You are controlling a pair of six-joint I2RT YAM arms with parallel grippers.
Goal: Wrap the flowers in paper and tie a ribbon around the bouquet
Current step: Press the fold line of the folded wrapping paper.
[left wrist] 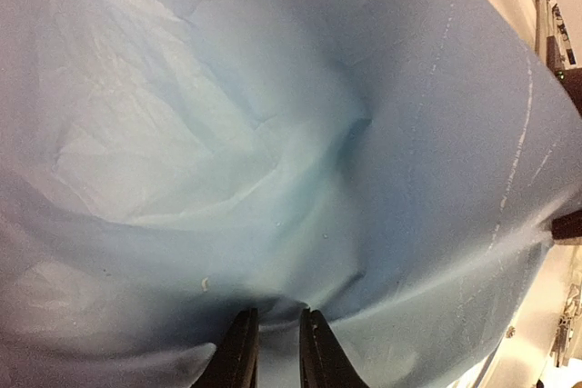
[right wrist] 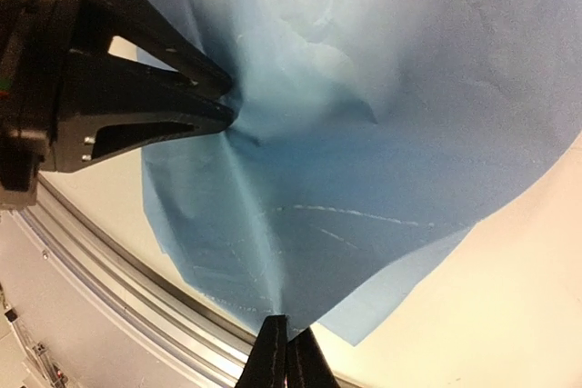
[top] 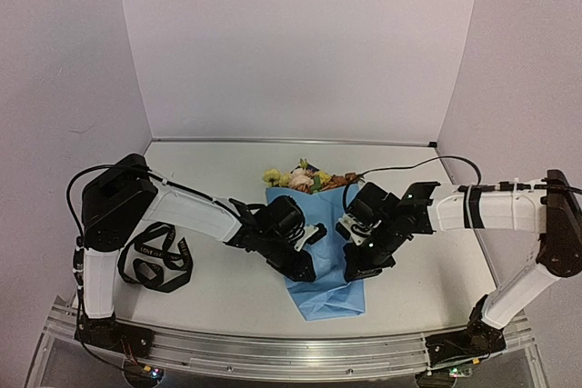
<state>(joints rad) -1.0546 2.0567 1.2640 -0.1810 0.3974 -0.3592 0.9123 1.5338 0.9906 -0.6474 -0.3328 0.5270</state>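
**Top external view: paper (top: 329, 297) being pinched from both sides**

Top external view is showing the light-blue paper lying lengthwise in the middle of the table (top: 218, 188), its narrow end pointing toward the arm bases. The flowers (top: 302, 177) are poking out above its far edge. The left gripper (top: 305, 272) is reaching in over the sheet's left side and the right gripper (top: 355, 272) over its right side, so the lower half of the paper is sitting between them. The ribbon (top: 150, 244) is lying in loose loops well to the left, beside the left arm's base, apart from the paper.

Left wrist view is showing that gripper's fingers (left wrist: 238, 356) standing narrow, with a gathered fold of paper running down between them and the rest of the sheet billowing above. From the right wrist camera the same two fingers are slightly apart at their tips on the sheet, creases fanning out from the pinch.

Right wrist view is showing the right fingers (right wrist: 271, 356) pressing flat together with no gap, their tips sitting exactly at the paper's near edge. A long crease is running down to them, so they appear to be nipping that edge.
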